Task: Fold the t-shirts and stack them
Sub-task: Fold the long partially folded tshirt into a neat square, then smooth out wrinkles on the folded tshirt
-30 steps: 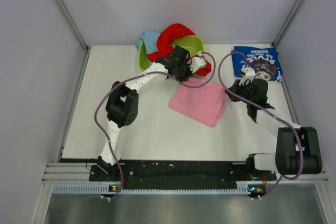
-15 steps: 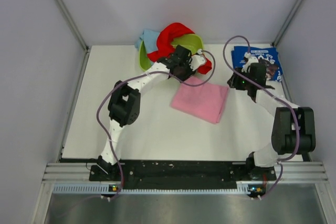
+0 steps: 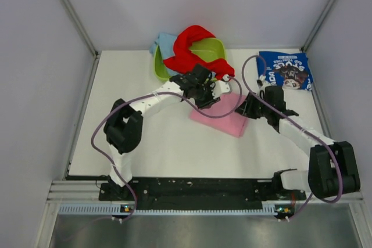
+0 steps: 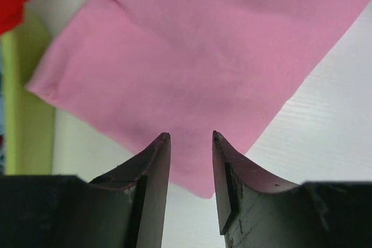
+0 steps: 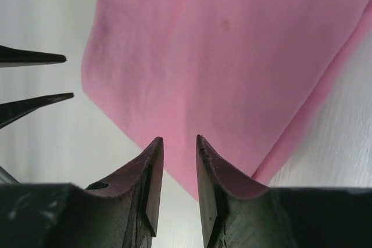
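The pink t-shirt lies folded on the white table mid-right; it fills the left wrist view and the right wrist view. My left gripper hovers over its left edge, jaws a little apart and empty. My right gripper is at its right edge, jaws a little apart and empty. The left gripper's fingertips show in the right wrist view. The navy printed t-shirt lies folded at the far right. The red t-shirt and the light blue one hang over the tub.
The lime green tub stands at the back centre, also at the left edge of the left wrist view. Grey walls and metal rails enclose the table. Purple cables loop off both arms.
My right gripper swung from beside the navy shirt back to the pink shirt's right edge. My left gripper came from the tub's rim to the pink shirt's left edge.
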You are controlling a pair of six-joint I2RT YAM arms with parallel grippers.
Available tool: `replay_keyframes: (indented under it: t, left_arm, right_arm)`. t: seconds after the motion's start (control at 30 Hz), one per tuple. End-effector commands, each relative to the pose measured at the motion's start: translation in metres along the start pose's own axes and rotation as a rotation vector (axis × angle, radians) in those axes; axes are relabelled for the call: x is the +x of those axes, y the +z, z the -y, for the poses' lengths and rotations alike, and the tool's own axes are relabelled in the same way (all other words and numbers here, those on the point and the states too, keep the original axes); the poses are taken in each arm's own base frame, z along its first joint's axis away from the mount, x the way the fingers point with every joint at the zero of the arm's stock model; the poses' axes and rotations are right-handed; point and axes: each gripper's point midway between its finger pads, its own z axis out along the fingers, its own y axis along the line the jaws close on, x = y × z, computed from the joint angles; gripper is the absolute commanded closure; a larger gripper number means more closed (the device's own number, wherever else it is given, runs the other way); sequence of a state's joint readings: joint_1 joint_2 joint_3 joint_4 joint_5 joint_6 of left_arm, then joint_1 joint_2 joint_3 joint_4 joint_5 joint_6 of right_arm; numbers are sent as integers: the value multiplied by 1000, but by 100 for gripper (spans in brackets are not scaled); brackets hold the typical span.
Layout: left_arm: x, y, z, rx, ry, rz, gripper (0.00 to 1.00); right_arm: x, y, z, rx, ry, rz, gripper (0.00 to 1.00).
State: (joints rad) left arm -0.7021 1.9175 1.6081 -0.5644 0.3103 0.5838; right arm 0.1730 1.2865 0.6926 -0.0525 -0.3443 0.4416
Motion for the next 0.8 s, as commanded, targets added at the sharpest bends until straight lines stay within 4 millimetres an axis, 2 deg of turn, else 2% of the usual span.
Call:
replay_keyframes:
  t: [0.0, 0.1, 0.2, 0.27, 0.37, 0.5, 0.57, 0.63, 0.67, 0.77]
  left_arm:
    - [40, 30, 7, 52, -6, -140, 60]
    - [69, 44, 18, 75, 25, -212, 59]
    - [87, 52, 31, 68, 81, -275, 59]
    - [97, 50, 50, 109, 89, -314, 58]
    - [108, 35, 91, 233, 82, -359, 58]
    - [116, 1, 152, 428, 29, -371, 58]
    - [115, -21, 175, 517, 7, -354, 56]
    - [110, -40, 181, 537, 11, -340, 54]
    - [106, -48, 177, 513, 18, -331, 53]
    - [83, -64, 145, 399, -29, -257, 49]
  right_arm:
    - [16, 4, -11, -79, 134, -36, 72]
    - [51, 10, 15, 32, 204, -137, 72]
    - [72, 12, 32, 109, 236, -208, 72]
    - [82, 12, 40, 149, 253, -235, 72]
    - [93, 9, 47, 184, 253, -272, 71]
    - [105, 0, 49, 186, 254, -295, 70]
    - [109, -8, 43, 166, 252, -300, 69]
    - [105, -19, 38, 156, 221, -289, 67]
    - [96, -25, 34, 147, 189, -255, 66]
    - [70, -37, 22, 119, 109, -194, 62]
